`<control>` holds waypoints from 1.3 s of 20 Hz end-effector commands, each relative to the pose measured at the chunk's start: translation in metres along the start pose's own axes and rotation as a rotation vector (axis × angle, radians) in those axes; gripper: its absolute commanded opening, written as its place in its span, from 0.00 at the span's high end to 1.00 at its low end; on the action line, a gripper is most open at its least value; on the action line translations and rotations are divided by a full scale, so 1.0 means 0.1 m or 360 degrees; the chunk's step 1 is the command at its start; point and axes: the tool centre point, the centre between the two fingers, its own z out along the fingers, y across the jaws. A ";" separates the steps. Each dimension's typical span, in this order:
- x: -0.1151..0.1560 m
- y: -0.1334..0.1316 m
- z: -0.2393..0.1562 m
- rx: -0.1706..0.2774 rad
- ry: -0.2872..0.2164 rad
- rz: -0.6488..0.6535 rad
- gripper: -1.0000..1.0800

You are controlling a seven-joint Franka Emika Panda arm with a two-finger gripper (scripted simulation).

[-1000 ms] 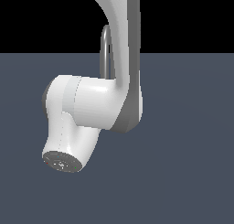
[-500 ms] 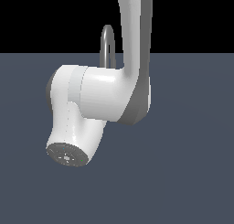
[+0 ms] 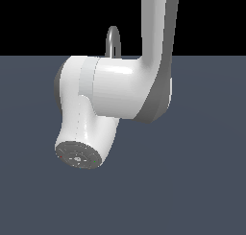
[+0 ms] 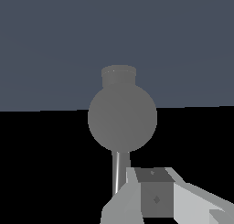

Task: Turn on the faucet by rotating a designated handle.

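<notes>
Shifting toward the exterior view's right since a second ago, the big white arm is now uncovering more of the grey arch behind it, which earlier was mostly tucked against the arm's upright link.

Nearest the wrist camera, the pincer is showing only as one pale finger with a darker square pad face; its partner is lying outside the picture, so whether the pincer is apart or together cannot be told. Nothing is visibly sitting between its parts.

Just beside that finger, a thin light-grey rod is running away from the camera toward a rounded grey body. Whether this rod is the handle or part of the spout cannot be made out for sure, and whether the finger is touching it is also unclear, though the two are appearing very close.

Beyond the pincer, the faucet is filling the middle of the wrist view as a grey ball shape with a short cylindrical collar on its far side. In the exterior view only the top of its arched spout is peeking over the arm's elbow housing; the base is hidden behind the arm, as is the pincer itself.

Farthest back, the dark slate desk is spreading out under everything, meeting a black background.
</notes>
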 end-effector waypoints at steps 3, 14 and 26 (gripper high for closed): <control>0.03 -0.08 0.00 0.0003 0.0002 -0.0001 1.00; 0.04 -0.57 0.03 -0.0007 -0.0042 -0.0029 1.00; 0.24 -0.47 0.01 0.0027 -0.0044 0.0016 1.00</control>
